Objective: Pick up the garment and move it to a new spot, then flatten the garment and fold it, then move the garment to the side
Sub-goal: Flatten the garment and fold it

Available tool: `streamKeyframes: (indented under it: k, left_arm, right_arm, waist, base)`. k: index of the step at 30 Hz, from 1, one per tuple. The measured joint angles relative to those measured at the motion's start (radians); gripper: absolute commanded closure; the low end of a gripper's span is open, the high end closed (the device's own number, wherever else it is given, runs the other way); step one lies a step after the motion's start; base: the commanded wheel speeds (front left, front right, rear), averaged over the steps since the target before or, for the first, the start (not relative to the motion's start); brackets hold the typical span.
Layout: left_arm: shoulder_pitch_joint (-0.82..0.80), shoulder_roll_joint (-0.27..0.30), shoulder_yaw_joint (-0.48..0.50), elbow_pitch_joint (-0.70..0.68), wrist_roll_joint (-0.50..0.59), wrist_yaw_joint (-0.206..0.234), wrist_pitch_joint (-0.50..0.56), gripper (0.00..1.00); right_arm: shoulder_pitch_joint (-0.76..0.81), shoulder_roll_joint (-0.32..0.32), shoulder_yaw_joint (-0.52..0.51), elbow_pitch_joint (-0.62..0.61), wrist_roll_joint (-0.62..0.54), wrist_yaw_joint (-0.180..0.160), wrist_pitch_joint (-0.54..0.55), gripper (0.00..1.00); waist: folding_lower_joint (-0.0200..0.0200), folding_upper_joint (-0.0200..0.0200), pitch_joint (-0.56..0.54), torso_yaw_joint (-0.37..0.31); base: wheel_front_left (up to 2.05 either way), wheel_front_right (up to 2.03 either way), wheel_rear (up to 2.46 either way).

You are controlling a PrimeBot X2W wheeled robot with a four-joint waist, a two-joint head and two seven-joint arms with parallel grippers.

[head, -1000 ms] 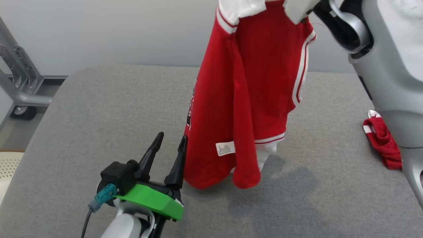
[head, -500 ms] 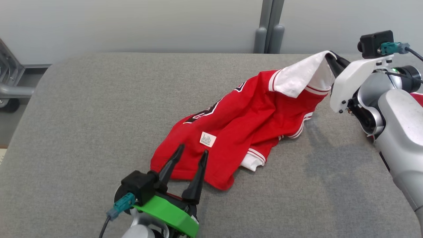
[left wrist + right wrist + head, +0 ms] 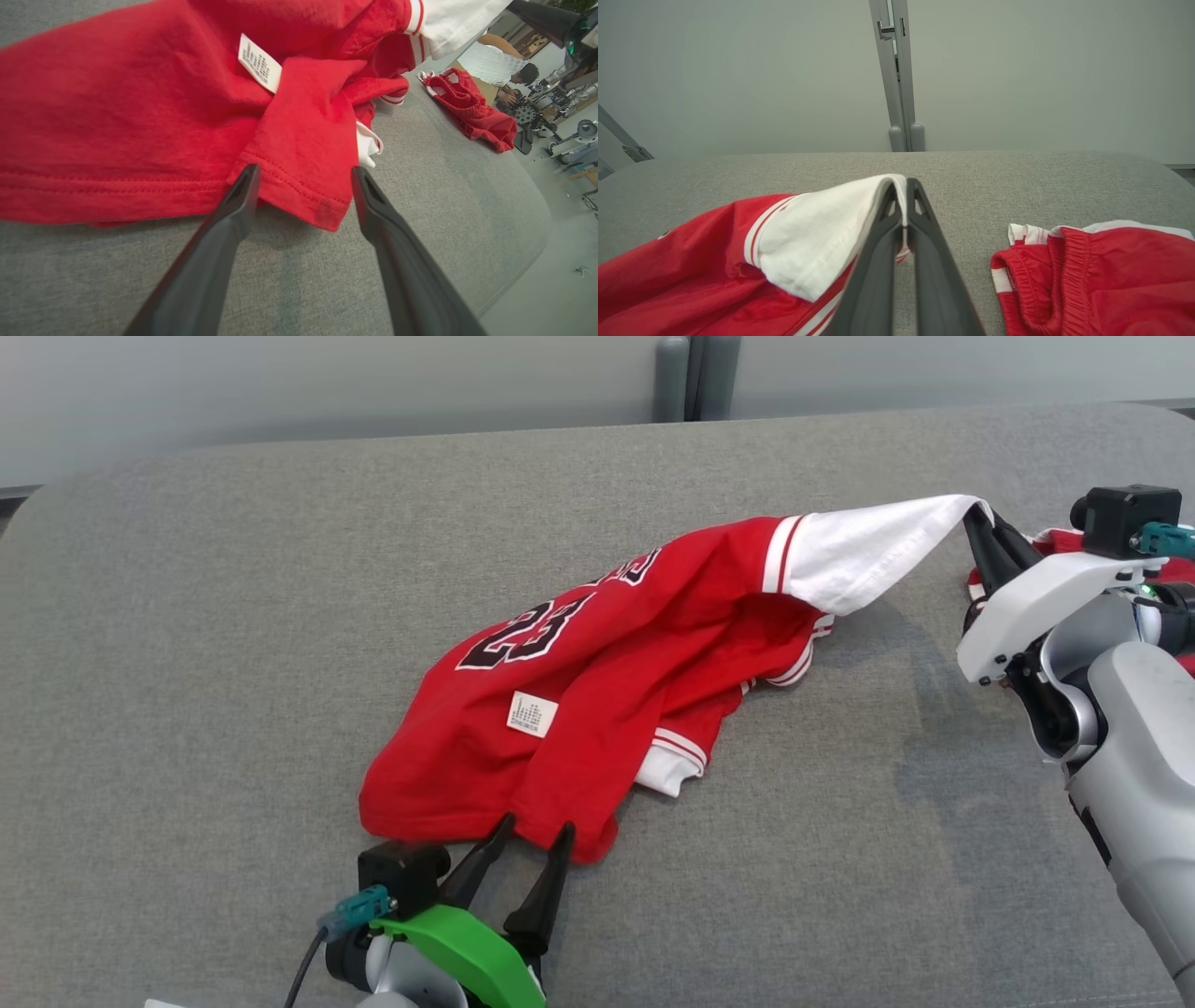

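The garment (image 3: 597, 672) is a red jersey with white sleeves and a black number 23, lying crumpled across the grey padded table (image 3: 233, 616). My right gripper (image 3: 980, 523) is shut on the tip of one white sleeve (image 3: 868, 555), holding it stretched out to the right; the right wrist view shows the sleeve (image 3: 831, 228) pinched between the closed fingers. My left gripper (image 3: 534, 828) stands open at the jersey's near hem. In the left wrist view a red hem corner (image 3: 303, 186) lies between its two spread fingertips (image 3: 247, 179), not pinched.
A second red garment with an elastic waistband (image 3: 1101, 275) lies on the table to the right of my right gripper, also seen past the jersey (image 3: 472, 112). A grey post (image 3: 686, 378) stands behind the table. A person (image 3: 509, 70) sits far off.
The jersey, hanging high from my right gripper a second ago, now lies on the table with the sleeve pulled right. The head camera tilted. My left gripper has come down to the hem.
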Motion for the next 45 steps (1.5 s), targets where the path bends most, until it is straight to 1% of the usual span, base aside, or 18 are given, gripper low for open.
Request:
streamKeyframes:
  k: [7, 9, 16, 18, 19, 20, 21, 22, 23, 24, 26, 30, 32, 34, 35, 40, 43, 45]
  left_arm:
    - [-0.025, -0.002, 0.044, 0.067, -0.016, 0.006, 0.011, 0.0]
    - [-0.038, -0.005, 0.055, 0.077, -0.022, 0.006, 0.01, 0.0]
    - [-0.063, -0.016, 0.065, 0.13, -0.065, 0.006, 0.014, 0.0]
    - [-0.063, -0.016, 0.065, 0.138, -0.075, 0.001, 0.016, 0.0]
    - [-0.063, -0.016, 0.065, 0.14, -0.08, -0.003, 0.022, 0.04]
    - [-0.063, -0.017, 0.065, 0.143, -0.083, -0.004, 0.022, 0.11]
    - [-0.063, -0.017, 0.065, 0.145, -0.091, -0.01, 0.022, 0.22]
    - [-0.064, -0.018, 0.066, 0.146, -0.104, -0.015, 0.022, 0.32]
    - [-0.064, -0.018, 0.067, 0.146, -0.121, -0.022, 0.022, 0.38]
    - [-0.065, -0.018, 0.067, 0.146, -0.134, -0.03, 0.022, 0.53]
    - [-0.068, -0.019, 0.065, 0.149, -0.144, -0.039, 0.023, 0.61]
    - [-0.084, -0.019, 0.053, 0.161, -0.151, -0.048, 0.024, 0.73]
    - [-0.089, -0.019, 0.043, 0.163, -0.151, -0.051, 0.028, 0.8]
    - [-0.09, -0.02, 0.039, 0.163, -0.151, -0.056, 0.028, 0.85]
    - [-0.092, -0.02, 0.04, 0.163, -0.151, -0.056, 0.02, 0.89]
    - [-0.128, -0.02, 0.086, 0.132, -0.147, -0.056, -0.05, 1.0]
    - [-0.16, -0.013, 0.128, 0.078, -0.126, -0.057, -0.094, 1.0]
    - [-0.179, 0.008, 0.156, 0.038, -0.11, -0.057, -0.106, 1.0]
  right_arm:
    - [0.007, 0.026, 0.001, -0.001, 0.003, 0.025, -0.064, 1.0]
    - [0.012, 0.024, 0.0, 0.0, 0.003, 0.025, -0.08, 1.0]
    - [0.018, 0.025, 0.002, 0.007, 0.003, 0.042, -0.116, 1.0]
    - [0.018, 0.025, 0.002, 0.011, 0.003, 0.043, -0.119, 1.0]
    - [0.018, 0.026, 0.002, 0.013, 0.003, 0.043, -0.125, 1.0]
    - [0.018, 0.026, 0.002, 0.014, 0.003, 0.043, -0.126, 1.0]
    - [0.018, 0.026, 0.002, 0.015, 0.003, 0.046, -0.127, 1.0]
    - [0.019, 0.026, 0.002, 0.016, 0.003, 0.047, -0.131, 1.0]
    - [0.019, 0.026, 0.002, 0.017, 0.005, 0.051, -0.136, 1.0]
    - [0.02, 0.026, 0.002, 0.019, 0.006, 0.051, -0.136, 1.0]
    - [0.022, 0.026, 0.002, 0.024, 0.01, 0.051, -0.14, 1.0]
    - [0.029, 0.028, 0.001, 0.034, 0.011, 0.052, -0.153, 1.0]
    - [0.03, 0.03, 0.001, 0.037, 0.011, 0.06, -0.156, 1.0]
    - [0.03, 0.033, 0.0, 0.038, 0.012, 0.06, -0.165, 1.0]
    - [0.03, 0.035, -0.003, 0.038, 0.012, 0.06, -0.17, 1.0]
    - [0.032, 0.049, -0.035, 0.035, 0.049, 0.062, -0.196, 1.0]
    - [0.036, 0.046, -0.063, 0.016, 0.066, 0.069, -0.208, 1.0]
    - [0.039, 0.037, -0.073, -0.006, 0.066, 0.073, -0.216, 1.0]
  waist:
    - [0.0, 0.0, 0.032, -0.043]
    - [0.0, 0.0, 0.039, -0.05]
    - [0.0, 0.0, 0.049, -0.053]
    - [0.0, 0.0, 0.049, -0.052]
    - [0.0, 0.0, 0.05, -0.052]
    - [0.0, 0.0, 0.05, -0.051]
    - [0.0, 0.0, 0.05, -0.051]
    - [0.0, 0.0, 0.049, -0.05]
    - [0.0, 0.0, 0.049, -0.049]
    - [0.0, 0.0, 0.049, -0.048]
    - [0.0, 0.0, 0.048, -0.046]
    - [0.0, 0.0, 0.044, -0.043]
    - [0.0, 0.0, 0.042, -0.043]
    - [0.0, 0.0, 0.04, -0.042]
    - [0.0, 0.0, 0.038, -0.042]
    - [0.0, 0.0, 0.022, -0.042]
    - [0.0, 0.0, 0.009, -0.039]
    - [0.0, 0.0, -0.001, -0.036]
  base:
    - [0.0, 0.0, 0.0]
    - [0.0, 0.0, 0.0]
    - [0.0, 0.0, 0.0]
    - [0.0, 0.0, 0.0]
    - [0.0, 0.0, 0.0]
    - [0.0, 0.0, 0.0]
    - [0.0, 0.0, 0.0]
    - [0.0, 0.0, 0.0]
    - [0.0, 0.0, 0.0]
    - [0.0, 0.0, 0.0]
    - [0.0, 0.0, 0.0]
    - [0.0, 0.0, 0.0]
    - [0.0, 0.0, 0.0]
    - [0.0, 0.0, 0.0]
    - [0.0, 0.0, 0.0]
    - [0.0, 0.0, 0.0]
    - [0.0, 0.0, 0.0]
    - [0.0, 0.0, 0.0]
